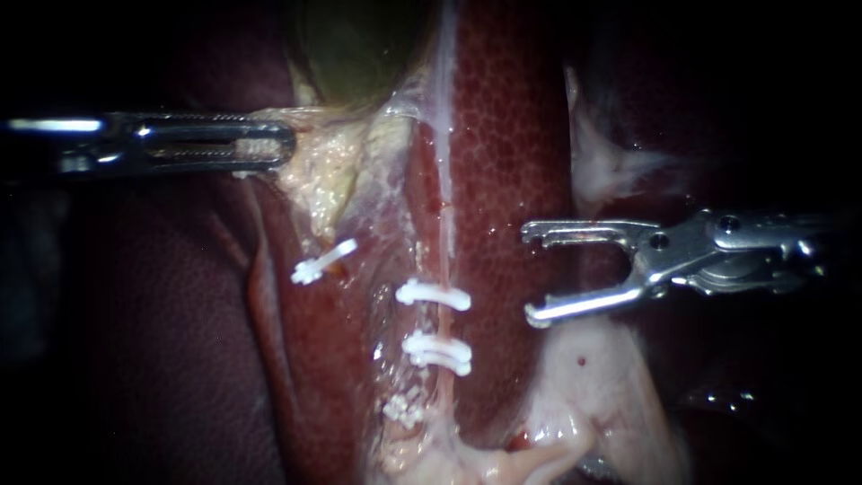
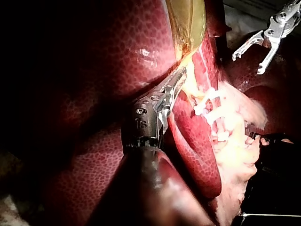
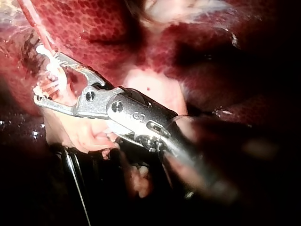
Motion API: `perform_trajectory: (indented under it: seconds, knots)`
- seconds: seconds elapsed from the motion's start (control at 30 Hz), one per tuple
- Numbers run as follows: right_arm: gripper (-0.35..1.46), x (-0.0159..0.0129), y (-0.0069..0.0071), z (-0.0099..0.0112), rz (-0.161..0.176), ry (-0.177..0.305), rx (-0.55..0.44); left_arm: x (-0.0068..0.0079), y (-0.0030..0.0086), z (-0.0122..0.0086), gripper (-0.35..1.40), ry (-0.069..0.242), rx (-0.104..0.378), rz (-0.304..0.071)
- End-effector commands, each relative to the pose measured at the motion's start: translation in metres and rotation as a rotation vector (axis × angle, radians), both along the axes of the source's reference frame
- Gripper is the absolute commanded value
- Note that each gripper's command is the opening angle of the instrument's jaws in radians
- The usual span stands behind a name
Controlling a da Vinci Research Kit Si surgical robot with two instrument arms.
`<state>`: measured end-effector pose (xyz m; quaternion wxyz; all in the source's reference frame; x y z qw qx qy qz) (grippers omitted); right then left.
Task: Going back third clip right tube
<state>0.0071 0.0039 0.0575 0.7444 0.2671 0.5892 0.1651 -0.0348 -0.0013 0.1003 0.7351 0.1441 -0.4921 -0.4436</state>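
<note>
Liver [image 1: 512, 135] dark red w/ fine mottled cells; clips [image 1: 434, 295] white; gallbladder [image 1: 359, 45] olive-green.

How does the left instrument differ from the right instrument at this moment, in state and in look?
The left instrument has its pincer shut on pale tissue next to the gallbladder. The right instrument has its pincer wide open and holds nothing. The left jaws are long, straight and slotted, while the right jaws are thin prongs with hooked tips. The right one is beside the white clips, and the left one is farther from them. Both are shiny metal.
</note>
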Motion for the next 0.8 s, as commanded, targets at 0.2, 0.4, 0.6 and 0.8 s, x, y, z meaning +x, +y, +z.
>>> perform_trajectory:
  seconds: [0.2, 0.4, 0.6, 0.8]
  knots:
    - [0.6, 0.0, 0.0, 0.0004, 0.001, -0.001, 0.0, -0.002, -0.0015, 0.0028, -0.11, 0.019, 0.007, 0.039]
    - [0.6, 0.0, 0.0, 0.0004, 0.001, -0.001, -0.001, -0.0034, -0.002, 0.0044, -0.11, 0.022, 0.018, 0.05]
    - [0.6, 0.0, 0.0, 0.0004, 0.001, -0.001, -0.001, -0.0043, -0.0024, 0.0047, -0.11, 0.019, 0.019, 0.057]
    - [0.6, 0.0002, 0.0001, 0.0003, 0.002, -0.001, 0.0, -0.0044, -0.0024, 0.0047, -0.11, 0.019, 0.019, 0.057]
